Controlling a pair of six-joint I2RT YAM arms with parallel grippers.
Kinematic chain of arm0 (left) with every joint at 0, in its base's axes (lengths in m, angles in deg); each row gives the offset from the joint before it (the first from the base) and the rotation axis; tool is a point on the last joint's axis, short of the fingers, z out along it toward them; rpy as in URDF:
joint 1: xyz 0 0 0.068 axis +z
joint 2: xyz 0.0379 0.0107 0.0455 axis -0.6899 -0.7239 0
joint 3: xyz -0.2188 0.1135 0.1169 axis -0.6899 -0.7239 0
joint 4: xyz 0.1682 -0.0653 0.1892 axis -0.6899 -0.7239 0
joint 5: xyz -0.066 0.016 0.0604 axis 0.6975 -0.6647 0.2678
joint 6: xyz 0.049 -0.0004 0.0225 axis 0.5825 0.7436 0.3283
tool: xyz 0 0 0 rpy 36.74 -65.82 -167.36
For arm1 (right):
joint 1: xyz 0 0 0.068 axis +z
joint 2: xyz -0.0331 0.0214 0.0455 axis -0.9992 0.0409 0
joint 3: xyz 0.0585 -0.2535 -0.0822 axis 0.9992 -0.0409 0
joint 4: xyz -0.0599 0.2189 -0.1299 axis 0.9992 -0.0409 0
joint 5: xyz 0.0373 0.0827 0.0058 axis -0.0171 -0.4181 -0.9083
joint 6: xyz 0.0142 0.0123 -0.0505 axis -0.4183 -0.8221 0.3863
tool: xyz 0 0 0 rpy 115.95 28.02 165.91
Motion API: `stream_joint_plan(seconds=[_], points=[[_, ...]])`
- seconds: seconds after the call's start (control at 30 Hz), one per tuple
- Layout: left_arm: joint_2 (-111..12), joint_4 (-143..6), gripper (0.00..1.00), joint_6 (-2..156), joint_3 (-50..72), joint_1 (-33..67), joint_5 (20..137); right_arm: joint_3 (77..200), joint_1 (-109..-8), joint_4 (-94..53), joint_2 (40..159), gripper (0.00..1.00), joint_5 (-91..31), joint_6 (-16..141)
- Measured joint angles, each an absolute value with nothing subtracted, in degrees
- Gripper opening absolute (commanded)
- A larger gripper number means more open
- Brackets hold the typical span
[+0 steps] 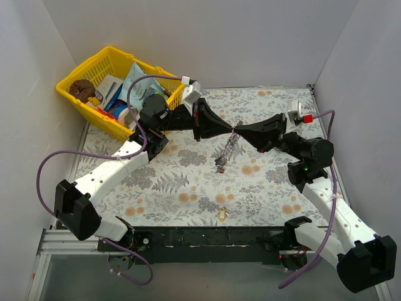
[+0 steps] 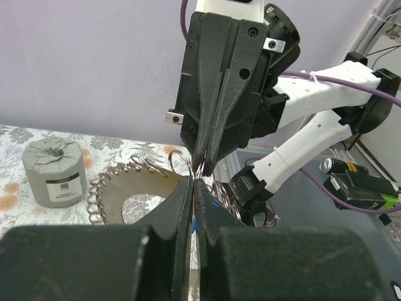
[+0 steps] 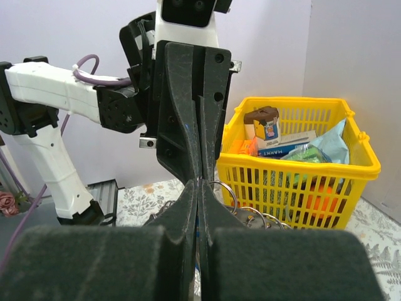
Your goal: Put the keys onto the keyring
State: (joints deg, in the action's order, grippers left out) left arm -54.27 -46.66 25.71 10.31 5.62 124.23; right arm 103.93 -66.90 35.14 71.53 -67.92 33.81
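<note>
My left gripper (image 1: 230, 130) and right gripper (image 1: 239, 132) meet tip to tip above the middle of the table, both shut. The keyring (image 1: 227, 153) hangs edge-on under that meeting point, pinched at its top rim. In the left wrist view the keyring (image 2: 119, 191) is a flat dull brown disc with an open centre and wire loops round its rim, left of my shut left gripper (image 2: 195, 183). A blue speck shows between the left fingers; I cannot tell what it is. The right wrist view shows the shut right gripper (image 3: 199, 183) and rim loops (image 3: 227, 188). A yellow-headed key (image 1: 222, 214) lies near the front edge.
A yellow basket (image 1: 70, 86) full of packets stands at the back left and also shows in the right wrist view (image 3: 301, 172). A grey wrapped roll (image 2: 55, 170) stands on the flowered cloth behind the keyring. White walls close in the table on three sides.
</note>
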Motion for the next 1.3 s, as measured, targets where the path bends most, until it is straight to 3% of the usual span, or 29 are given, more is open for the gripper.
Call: stream_joint_plan(seconds=[0.13,0.17,0.3,0.47,0.67,1.0,1.1,1.3], points=[[-54.2,-52.2,0.0,29.4,11.5,5.6,122.7,104.9,-67.0,30.0,71.4,0.24,-67.7,35.7],[-54.2,-53.7,0.0,30.5,11.9,5.6,122.1,105.3,-67.0,28.4,71.4,0.35,-67.7,36.4],[-54.0,-59.7,0.0,35.0,13.0,5.6,118.9,106.5,-66.9,22.1,70.6,0.63,-67.2,39.1],[-53.0,-66.9,0.0,40.8,13.1,5.4,114.2,106.7,-66.8,15.6,67.2,0.79,-64.4,42.7],[-49.6,-73.8,0.0,49.0,13.1,5.1,108.0,106.7,-66.9,10.7,64.0,0.84,-61.5,46.0],[-41.9,-76.8,0.0,61.0,8.5,3.5,102.5,107.0,-66.9,6.7,64.6,0.82,-63.2,48.4],[-40.7,-77.1,0.0,64.2,7.4,2.8,101.7,107.7,-66.9,6.6,65.8,0.8,-64.8,48.6],[-39.4,-77.5,0.0,68.7,6.1,1.8,100.3,109.5,-66.9,6.9,68.5,0.62,-68.3,48.5]])
